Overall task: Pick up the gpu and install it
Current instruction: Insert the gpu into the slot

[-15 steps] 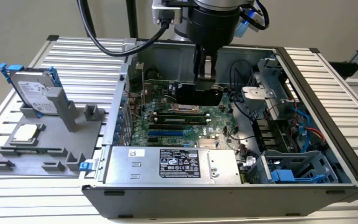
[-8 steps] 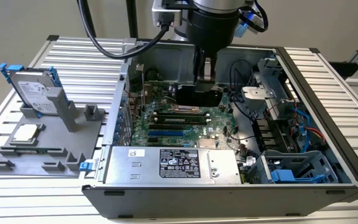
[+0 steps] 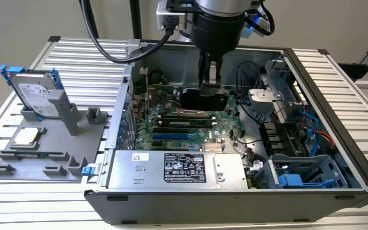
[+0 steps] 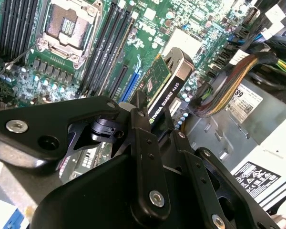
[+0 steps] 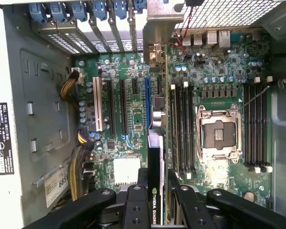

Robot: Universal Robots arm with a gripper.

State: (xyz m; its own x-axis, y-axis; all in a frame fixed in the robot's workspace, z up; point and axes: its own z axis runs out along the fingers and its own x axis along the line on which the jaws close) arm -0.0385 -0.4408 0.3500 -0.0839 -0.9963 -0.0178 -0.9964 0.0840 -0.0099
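The gpu [image 5: 155, 157] is clamped edge-on between the fingers [image 5: 136, 205] of the gripper [image 5: 155, 210], which are closed against its two faces. In the first wrist view the card is held upright over the motherboard [image 5: 128, 124], just beside the long blue expansion slot [image 5: 147, 102] and between that slot and the black memory slots [image 5: 181, 129]; whether its lower edge is touching the board cannot be told. The silver bracket [image 5: 155, 38] of the card is seen near the rear wall of the case, by the row of blue slot clips [image 5: 81, 10]. In the second wrist view the black cooler side of the card [image 4: 174, 86] is seen tilted above the board, with the green circuit side [image 4: 157, 76] facing the bare processor socket [image 4: 66, 26].

In the exterior view the gripper [image 3: 210, 91] is lowered inside the open computer case [image 3: 337, 110], over the motherboard, with the power supply [image 3: 178, 167] lying at the near edge of the case. Outside the case, on the exterior view's left, a grey parts stand [image 3: 43, 143] is seen holding an upright hard drive with blue rails [image 3: 37, 93] and a processor chip [image 3: 29, 136].
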